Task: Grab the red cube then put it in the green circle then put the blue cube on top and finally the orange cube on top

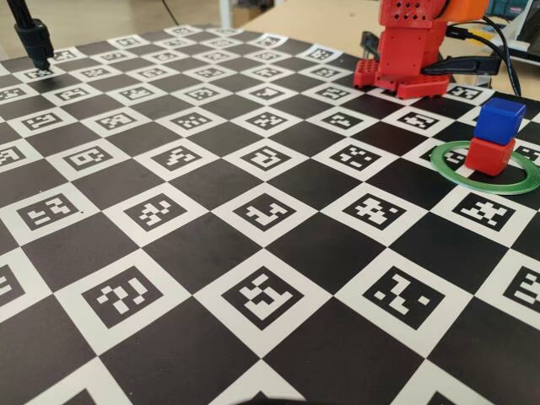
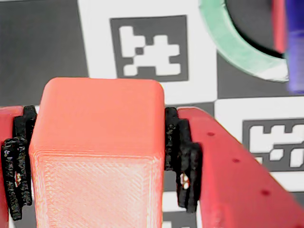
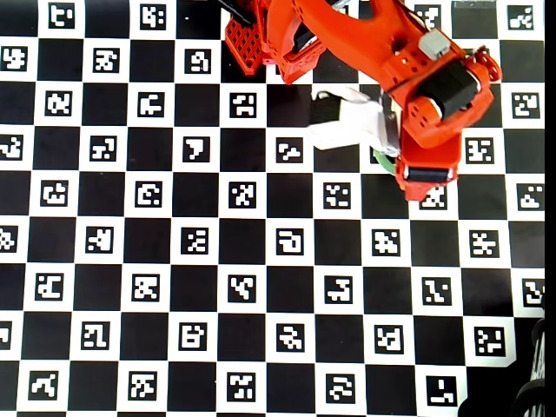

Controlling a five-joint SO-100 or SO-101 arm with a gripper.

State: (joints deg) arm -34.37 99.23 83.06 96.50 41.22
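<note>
fixed view first: the small matte red cube [image 1: 490, 156] sits inside the thin flat green ring [image 1: 447, 167] on the black-and-white checkered marker bench [image 1: 211, 181], near the right edge. the small deep-blue cube [image 1: 499, 121] rests on top of the red one, turned a little off square. the red printed arm base [image 1: 405, 51] stands behind them at the far edge.

wrist view: the claw [image 2: 95, 156] pinches the small bright-orange cube [image 2: 97, 156] between its black ribbed pads [image 2: 183, 161], one on each side, with the cube filling the lower middle of the picture. up in the right corner a curve of the green ring [image 2: 228, 42] shows, with blurred slivers of the red cube [image 2: 279, 23] and blue cube [image 2: 297, 52] at the edge.

overhead view: the red arm [image 3: 408, 69] reaches over the upper right of the bench [image 3: 174, 261], hiding the cubes; only a sliver of green ring [image 3: 382, 160] peeks out beside it.
</note>
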